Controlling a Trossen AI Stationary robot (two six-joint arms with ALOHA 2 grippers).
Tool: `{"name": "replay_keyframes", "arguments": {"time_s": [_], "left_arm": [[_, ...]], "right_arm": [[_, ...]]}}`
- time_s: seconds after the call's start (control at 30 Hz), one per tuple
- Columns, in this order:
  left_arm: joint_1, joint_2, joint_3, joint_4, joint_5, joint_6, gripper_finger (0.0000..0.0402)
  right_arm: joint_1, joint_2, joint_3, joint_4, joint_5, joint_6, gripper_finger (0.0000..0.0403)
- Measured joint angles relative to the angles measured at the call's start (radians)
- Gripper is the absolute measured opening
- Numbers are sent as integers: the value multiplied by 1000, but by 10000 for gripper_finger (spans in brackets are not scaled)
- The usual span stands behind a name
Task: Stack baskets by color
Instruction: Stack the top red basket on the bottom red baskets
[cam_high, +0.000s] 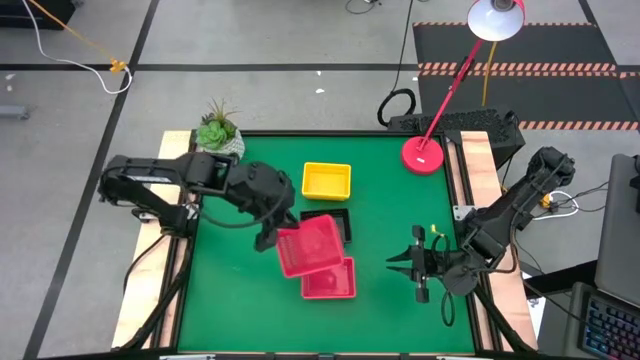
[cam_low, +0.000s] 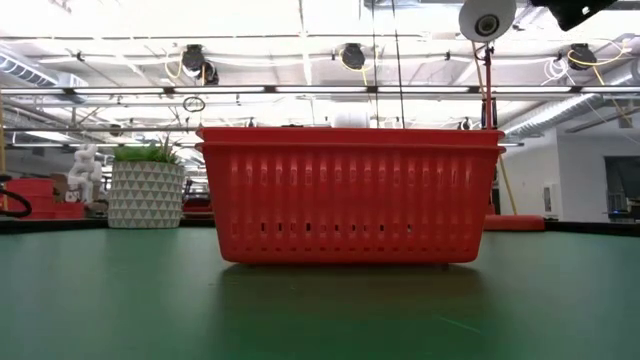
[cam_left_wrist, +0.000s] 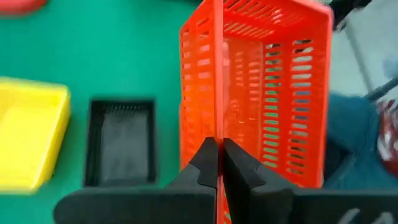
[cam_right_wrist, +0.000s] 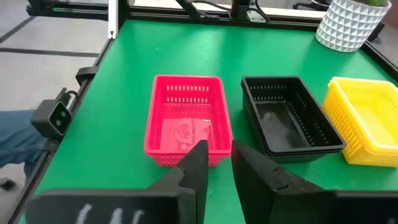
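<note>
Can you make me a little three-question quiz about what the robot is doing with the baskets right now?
1. True or false: the left claw is pinching the rim of a tilted red basket.
2. Which basket sits nearest the plant pot? A yellow, B black, C red.
3. Fill in: the right claw holds ____.

Key: 1 true. 2 A, the yellow basket. 3 nothing.
</note>
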Motion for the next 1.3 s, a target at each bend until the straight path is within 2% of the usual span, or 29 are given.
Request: {"name": "replay_keyframes", "arguments": {"time_s": [0.33,0.8,1.3], "left_arm": [[-39,126,1,114,5,24,5],[-50,294,1,104,-7,70,5],[-50,378,0,102,21,84,4]], "right_arm": [[41,-36,0,-31,2,-17,49],[63,-37,0,-57,1,-6,49],[63,-37,0,-57,0,-7,49]]}}
